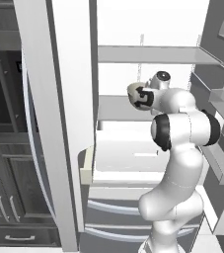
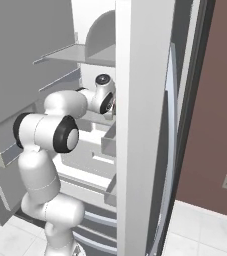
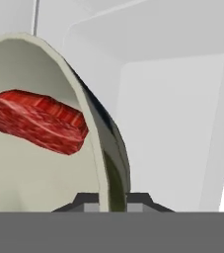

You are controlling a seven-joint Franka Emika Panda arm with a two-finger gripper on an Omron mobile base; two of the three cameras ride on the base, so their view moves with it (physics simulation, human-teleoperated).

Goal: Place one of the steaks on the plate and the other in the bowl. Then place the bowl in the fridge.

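Hand view shows the dark two-finger gripper [image 3: 112, 200] pinching the thin rim of the smooth, deep cream bowl [image 3: 44, 178]. Inside lies a flat, marbled bright red steak [image 3: 37, 121], before the fridge's [image 1: 148, 54] glossy white shelves.

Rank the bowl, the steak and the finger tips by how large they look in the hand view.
1. Bowl: largest, its cream inside and rim fill the left half.
2. Steak: a red slab lying inside the bowl.
3. Finger tips: smallest, two dark stubs either side of the rim.
The bowl sits right at the camera, so its looks exaggerate it.

Fridge [image 1: 133, 59] doors open; white shelf [image 1: 118, 108] bare beside bowl [image 1: 133, 91].
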